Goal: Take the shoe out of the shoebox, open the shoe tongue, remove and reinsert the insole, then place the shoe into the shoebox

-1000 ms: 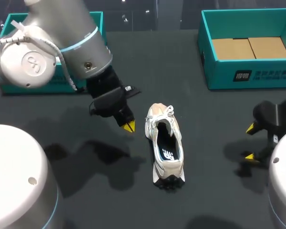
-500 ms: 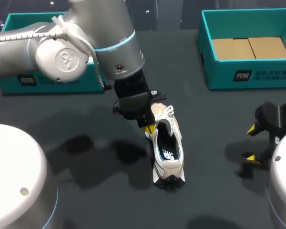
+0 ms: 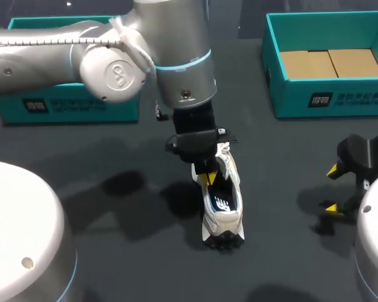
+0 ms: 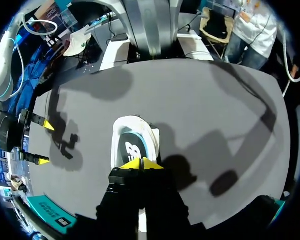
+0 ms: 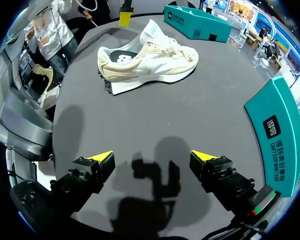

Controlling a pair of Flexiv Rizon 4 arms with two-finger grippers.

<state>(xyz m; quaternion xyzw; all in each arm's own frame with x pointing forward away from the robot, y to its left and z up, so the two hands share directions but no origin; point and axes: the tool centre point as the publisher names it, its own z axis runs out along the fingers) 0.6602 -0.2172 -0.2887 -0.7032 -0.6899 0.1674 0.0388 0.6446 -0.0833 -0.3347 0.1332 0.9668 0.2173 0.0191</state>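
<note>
Shoe [image 3: 222, 207] lay upright on the table [image 3: 113, 251], outside the shoebox [image 3: 327, 100]. Left gripper [image 3: 208, 179], tips pressed together, had swung from beside the shoe to over its mouth, suggesting tongue work next. Right gripper [image 5: 152, 156], tips spread wide, sat well apart.

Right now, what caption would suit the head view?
Left pincer at the mouth of the shoe; right pincer open, off to the side.

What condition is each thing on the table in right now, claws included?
shoe: out of the box, upright on its sole, insole in.
left gripper: shut, tips over the shoe's opening.
right gripper: open, empty, apart from the shoe.
right shoebox: open, no shoe inside.
left shoebox: inside not visible.
</note>
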